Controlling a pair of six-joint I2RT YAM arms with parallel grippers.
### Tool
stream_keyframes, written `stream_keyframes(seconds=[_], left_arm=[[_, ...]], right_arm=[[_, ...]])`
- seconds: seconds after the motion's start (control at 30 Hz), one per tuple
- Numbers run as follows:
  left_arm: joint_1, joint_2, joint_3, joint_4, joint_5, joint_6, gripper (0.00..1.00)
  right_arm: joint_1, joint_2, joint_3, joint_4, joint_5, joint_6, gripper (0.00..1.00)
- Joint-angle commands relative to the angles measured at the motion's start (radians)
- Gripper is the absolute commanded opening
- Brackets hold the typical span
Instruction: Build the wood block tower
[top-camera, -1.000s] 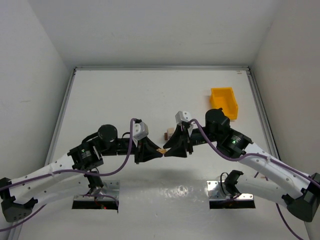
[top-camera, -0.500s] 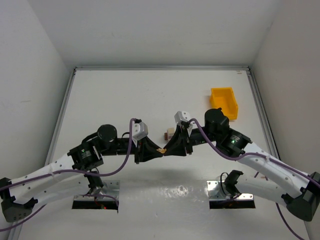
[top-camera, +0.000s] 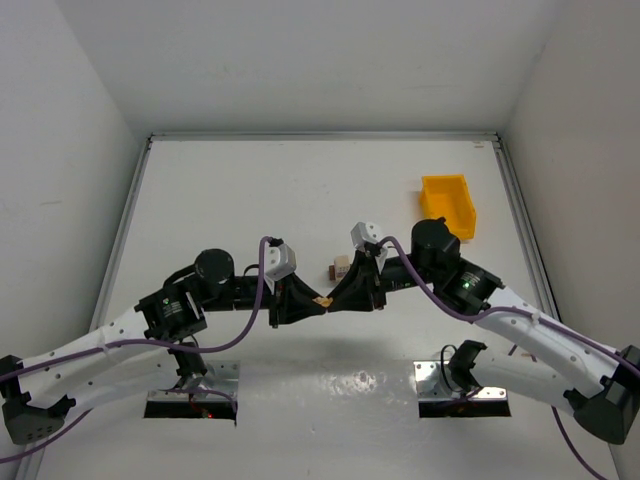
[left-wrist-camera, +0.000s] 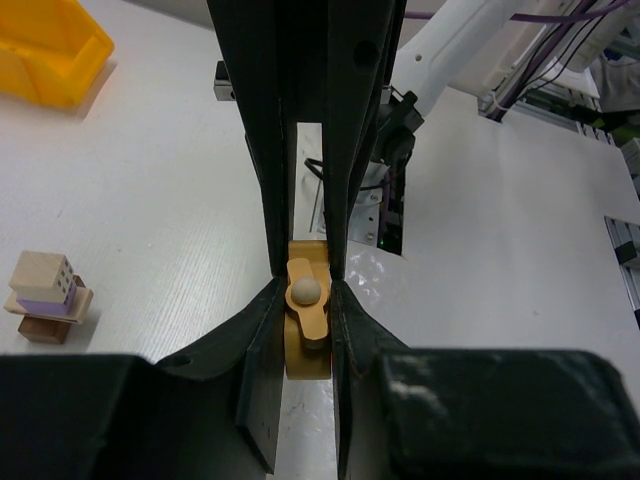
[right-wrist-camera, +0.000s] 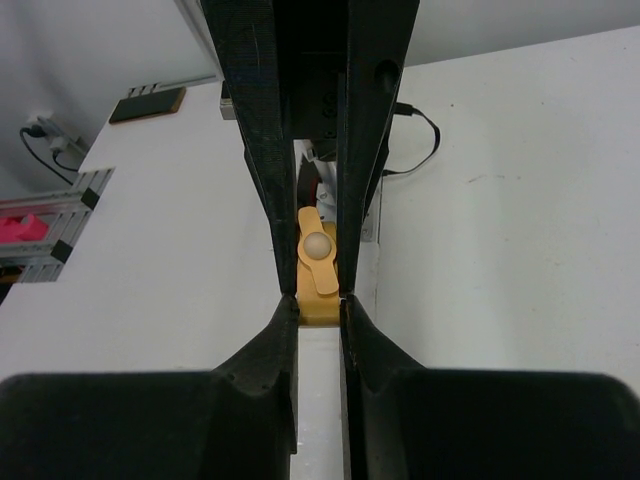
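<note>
A small tan wooden piece (top-camera: 322, 300) with a round pale knob hangs above the table between both grippers. My left gripper (top-camera: 315, 303) is shut on it from the left; in the left wrist view the piece (left-wrist-camera: 306, 325) sits pinched between my fingertips. My right gripper (top-camera: 331, 299) meets it from the right, and in the right wrist view its jaws press both sides of the same piece (right-wrist-camera: 318, 272). The wood block tower (top-camera: 340, 268) is a short stack just beyond the grippers, seen as a pale cube on purple and brown layers (left-wrist-camera: 46, 297).
A yellow plastic bin (top-camera: 447, 205) stands at the back right, also visible as the bin (left-wrist-camera: 45, 50) in the left wrist view. White walls enclose the table on three sides. Two metal base plates (top-camera: 190, 392) lie at the near edge.
The right gripper's jaws have narrowed onto the wooden piece and the right arm has stayed in place. The left gripper has kept its hold and not moved.
</note>
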Motion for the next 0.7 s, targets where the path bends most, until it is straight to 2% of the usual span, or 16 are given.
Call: stream_keyframes(seconds=[0.0,0.03,0.07,0.13,0.43,0.5,0.63,0.67], left_arm=[[-0.01,0.0,0.038,0.039,-0.007,0.008,0.13],[-0.01,0.0,0.038,0.04,-0.007,0.007,0.18],[-0.01,0.001,0.038,0.04,-0.01,0.005,0.28],[-0.01,0.001,0.038,0.042,-0.014,0.002,0.36],[-0.01,0.001,0.038,0.046,-0.03,-0.002,0.5],[-0.012,0.0,0.038,0.045,-0.043,-0.007,0.56],[-0.01,-0.02,0.038,0.046,-0.1,-0.013,0.79],[-0.01,-0.025,0.038,0.05,-0.109,-0.019,0.82]], right_arm=[[-0.002,-0.02,-0.003,0.054,-0.006,0.013,0.0],[-0.002,-0.022,-0.005,0.053,-0.004,0.011,0.0],[-0.002,-0.023,-0.008,0.053,-0.001,0.011,0.0],[-0.002,-0.023,-0.011,0.053,0.008,0.015,0.0],[-0.002,-0.028,-0.022,0.045,0.03,0.008,0.0],[-0.003,-0.031,-0.023,0.039,0.04,0.002,0.0],[-0.003,-0.034,-0.025,0.019,0.063,-0.007,0.0],[-0.002,-0.034,-0.025,0.016,0.068,-0.008,0.0]])
